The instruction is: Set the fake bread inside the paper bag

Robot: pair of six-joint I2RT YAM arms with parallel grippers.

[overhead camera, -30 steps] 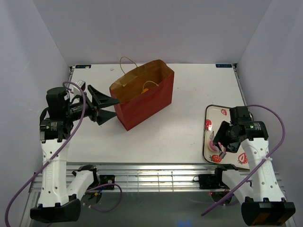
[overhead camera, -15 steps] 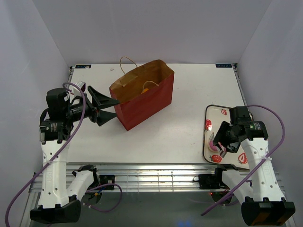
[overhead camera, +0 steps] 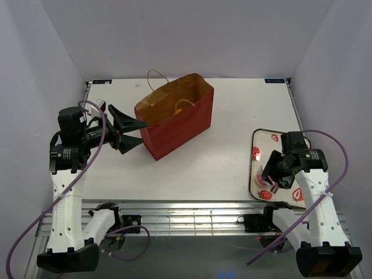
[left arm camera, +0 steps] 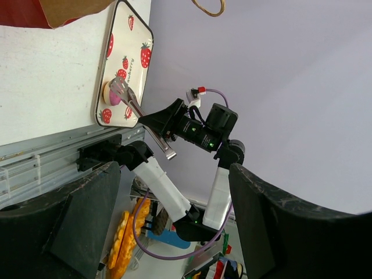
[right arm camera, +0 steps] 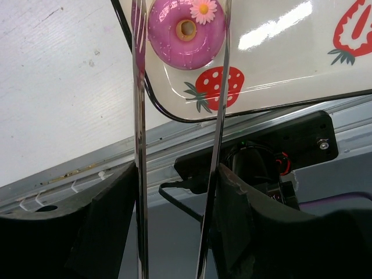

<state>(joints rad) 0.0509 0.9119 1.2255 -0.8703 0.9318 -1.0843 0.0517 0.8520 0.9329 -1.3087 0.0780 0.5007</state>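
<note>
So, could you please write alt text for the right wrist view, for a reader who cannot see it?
A pink-iced doughnut lies on a strawberry-print tray, framed by the two arms of long silver tongs. The right gripper holds the tongs, its dark fingers pressing on them from both sides.

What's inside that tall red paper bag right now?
A small orange piece, likely a croissant, shows inside the paper bag against its tan wall. Its front wall hides the floor, so anything else there can't be seen.
</note>
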